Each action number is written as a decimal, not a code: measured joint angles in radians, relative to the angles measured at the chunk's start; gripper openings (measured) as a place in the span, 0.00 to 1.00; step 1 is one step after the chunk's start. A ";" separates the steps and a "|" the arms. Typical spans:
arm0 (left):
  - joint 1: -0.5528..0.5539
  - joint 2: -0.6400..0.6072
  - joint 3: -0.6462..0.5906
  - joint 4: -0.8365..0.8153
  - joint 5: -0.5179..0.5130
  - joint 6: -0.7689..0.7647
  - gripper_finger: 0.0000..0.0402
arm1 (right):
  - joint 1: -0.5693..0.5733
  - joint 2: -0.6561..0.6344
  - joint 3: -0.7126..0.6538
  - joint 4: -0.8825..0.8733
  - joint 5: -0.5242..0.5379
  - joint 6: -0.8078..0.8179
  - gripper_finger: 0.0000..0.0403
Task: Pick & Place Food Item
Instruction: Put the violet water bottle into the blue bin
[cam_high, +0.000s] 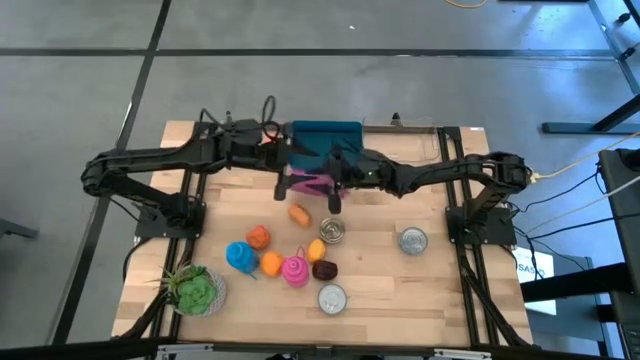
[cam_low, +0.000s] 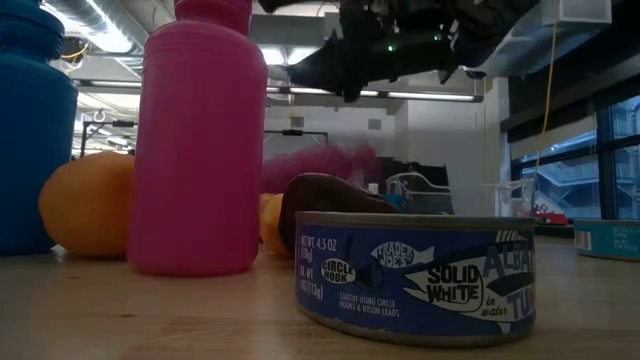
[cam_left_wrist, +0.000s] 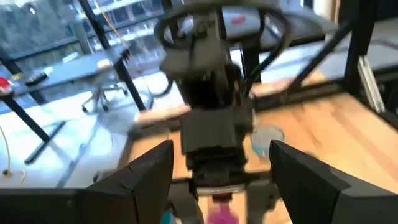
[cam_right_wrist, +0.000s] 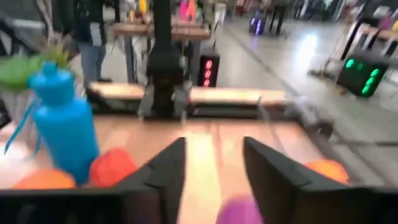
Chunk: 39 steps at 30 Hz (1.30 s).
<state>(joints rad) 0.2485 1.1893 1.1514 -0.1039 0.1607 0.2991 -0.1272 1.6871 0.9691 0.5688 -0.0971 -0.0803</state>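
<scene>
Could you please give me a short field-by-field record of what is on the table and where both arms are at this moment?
surface: wooden table
back of table: teal box
arms: left tool and right tool meet near the box, above a purple item
bottles: blue bottle, pink bottle
cans: three cans; nearest the low camera is a tuna can
corner: green plant

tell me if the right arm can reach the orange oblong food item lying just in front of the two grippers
Probably yes: the orange oblong food item lies alone on bare wooden table, just in front of the right gripper, with nothing over it; the nearest open tin can sits apart.
</scene>
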 joint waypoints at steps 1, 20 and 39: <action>0.000 -0.003 0.001 0.002 0.000 -0.003 0.64 | 0.000 -0.003 0.003 0.012 0.000 -0.002 0.32; 0.000 0.002 -0.001 -0.053 -0.038 0.000 0.64 | -0.001 -0.005 0.005 0.021 -0.076 -0.005 0.21; 0.000 0.002 -0.022 -0.438 -0.101 -0.065 0.63 | 0.034 -0.120 0.281 -0.905 0.331 -0.235 0.61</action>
<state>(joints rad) 0.2481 1.1913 1.1292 -0.5417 0.0594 0.2345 -0.0933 1.5669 1.2503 -0.3366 0.2336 -0.3156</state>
